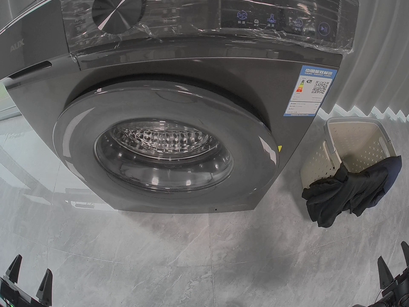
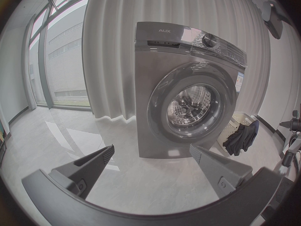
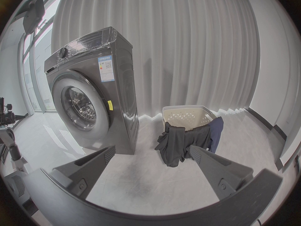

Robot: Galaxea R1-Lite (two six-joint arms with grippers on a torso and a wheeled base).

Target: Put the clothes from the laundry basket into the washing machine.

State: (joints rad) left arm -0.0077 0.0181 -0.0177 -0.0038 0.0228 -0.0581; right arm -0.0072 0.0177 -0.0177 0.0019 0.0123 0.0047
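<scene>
The clothes point(image 1: 341, 192) lay ahead and to the right of the robot, well apart from both hands. They were a black bundle draped over the near rim of the laundry basket point(image 1: 362, 139), its loose ends hanging down to the floor point(image 1: 170, 256). A dark blue garment point(image 1: 394, 167) hung over the same rim at the right end. The bundle's long axis ran roughly side to side along that rim. The basket stood on the floor just beside the right front corner of the washing machine point(image 1: 272, 77).

The right hand point(image 1: 392, 250) hung low on the robot's right with its fingers apart and nothing between them. It was clearly the nearer of the two, since the clothes lay almost straight ahead of it. The left hand point(image 1: 33, 264) hung low on the far left, also spread and empty, facing the machine's front instead.

The round door point(image 1: 81, 150) looked shut, with the drum visible behind its glass. It would probably have to be opened before anything could go in.

The machine carried a brand mark on its top left corner and a blue-and-white label point(image 1: 310, 90) with a square code at its upper right. A small yellow sticker point(image 1: 280, 148) sat below that label. Clear plastic film point(image 1: 255, 22) covered the control panel and its dial point(image 1: 117, 8).
</scene>
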